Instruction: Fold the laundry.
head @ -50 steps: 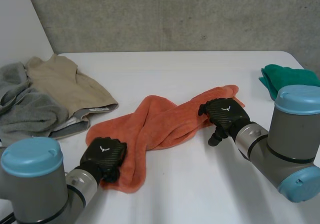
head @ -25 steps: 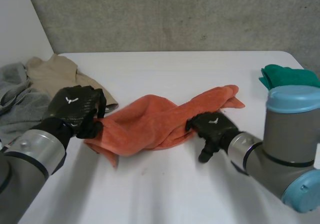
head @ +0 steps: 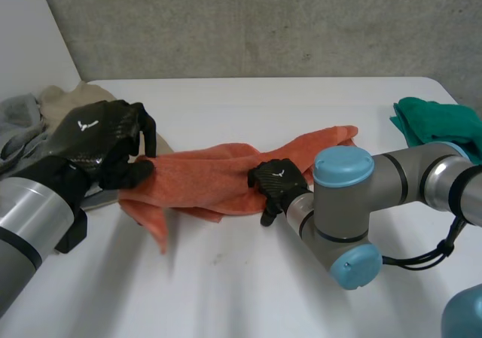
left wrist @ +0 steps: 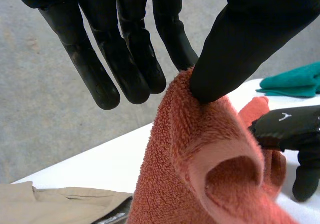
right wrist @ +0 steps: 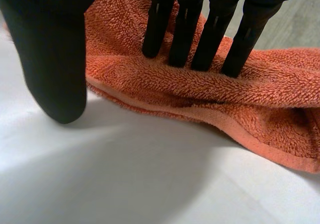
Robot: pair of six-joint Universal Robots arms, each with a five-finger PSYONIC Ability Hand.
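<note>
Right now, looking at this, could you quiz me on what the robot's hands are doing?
1. True or false: the left hand pinches the towel between thumb and fingers.
2. The right hand's fingers are: A curled round the towel, B straight, pressing on it, C lifted off it.
3. What colour is the cloth by the table's right edge?
Key: 1 true; 2 B; 3 green.
</note>
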